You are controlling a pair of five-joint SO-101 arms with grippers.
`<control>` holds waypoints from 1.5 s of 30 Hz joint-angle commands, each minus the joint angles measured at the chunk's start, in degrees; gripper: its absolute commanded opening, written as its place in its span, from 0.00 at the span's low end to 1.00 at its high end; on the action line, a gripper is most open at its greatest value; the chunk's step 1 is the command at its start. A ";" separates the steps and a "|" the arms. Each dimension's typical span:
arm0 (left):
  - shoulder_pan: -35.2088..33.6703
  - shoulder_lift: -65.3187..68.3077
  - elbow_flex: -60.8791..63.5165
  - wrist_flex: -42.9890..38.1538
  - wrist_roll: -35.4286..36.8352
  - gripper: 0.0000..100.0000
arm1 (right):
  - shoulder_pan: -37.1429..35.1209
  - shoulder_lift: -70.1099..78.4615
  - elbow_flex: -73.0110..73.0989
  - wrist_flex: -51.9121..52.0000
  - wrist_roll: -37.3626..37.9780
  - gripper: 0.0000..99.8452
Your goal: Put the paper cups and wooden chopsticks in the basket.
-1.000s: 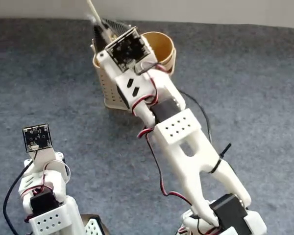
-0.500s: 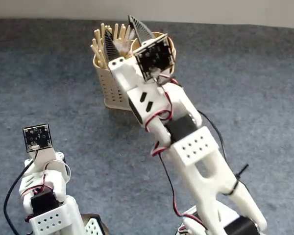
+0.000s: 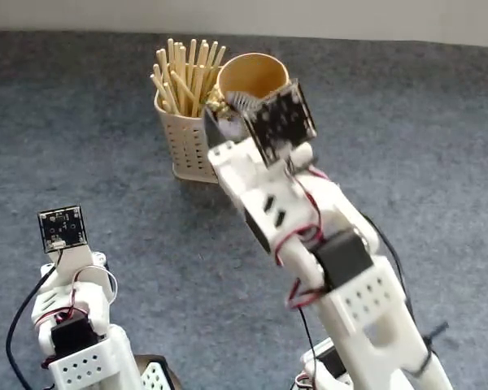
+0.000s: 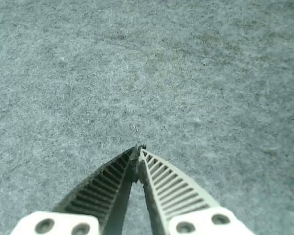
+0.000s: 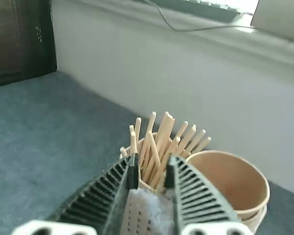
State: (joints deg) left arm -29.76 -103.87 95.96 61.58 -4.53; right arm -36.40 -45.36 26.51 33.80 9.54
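A beige perforated basket [image 3: 185,150] stands at the far side of the carpet with several wooden chopsticks [image 3: 183,71] upright in it. Stacked paper cups [image 3: 254,73] stand in the basket beside the chopsticks, mouth up. My right gripper [image 3: 226,110] hovers just in front of the basket and cups, open, nothing between its fingers. In the right wrist view the right gripper [image 5: 153,161] points at the chopsticks [image 5: 159,142], with the paper cups [image 5: 230,181] off to one side. My left gripper [image 4: 139,149] is shut and empty, low over bare carpet.
Grey carpet [image 3: 98,122] covers the table; a pale wall [image 5: 186,73] rises right behind the basket. The left arm [image 3: 65,284] stays at the near left corner, the right arm's body [image 3: 342,268] stretches across the near right.
A second ago my right gripper held a chopstick over the basket. It let go of it among the others, then drew back toward the near right. The left arm has not moved.
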 commanded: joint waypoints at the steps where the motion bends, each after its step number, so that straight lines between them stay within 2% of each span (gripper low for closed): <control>1: -0.57 -0.04 1.19 0.09 -0.26 0.02 | 1.36 -13.41 7.08 3.12 -0.18 0.02; 13: -0.57 -0.04 1.19 0.09 -0.26 0.02 | 13.93 -55.87 38.81 3.47 -0.18 0.02; 15: -0.57 -0.04 1.19 -0.09 -0.26 0.02 | 15.34 -61.58 42.77 6.99 -0.18 0.02; 18: -0.40 -0.04 1.19 0.00 -0.26 0.02 | 17.54 -58.33 43.03 13.67 -0.62 0.02; 22: -0.22 -0.04 1.19 0.09 -0.26 0.02 | 18.68 -59.65 43.47 15.34 -0.62 0.02; 27: -0.22 0.31 1.19 0.26 -0.26 0.02 | 18.68 -60.00 50.95 19.74 -0.62 0.02; 33: -0.48 -0.04 1.19 5.01 -0.26 0.02 | 18.77 -60.00 63.43 20.97 -0.35 0.02; 39: -0.57 -0.04 1.19 10.90 -0.26 0.02 | 24.75 -60.00 73.27 20.79 -0.62 0.02; 45: -0.57 -0.04 1.19 11.87 -0.26 0.02 | 32.92 -59.82 76.88 22.73 -0.62 0.02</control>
State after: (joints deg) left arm -29.76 -103.87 95.96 72.31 -4.53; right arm -9.23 -104.62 95.69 55.08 9.54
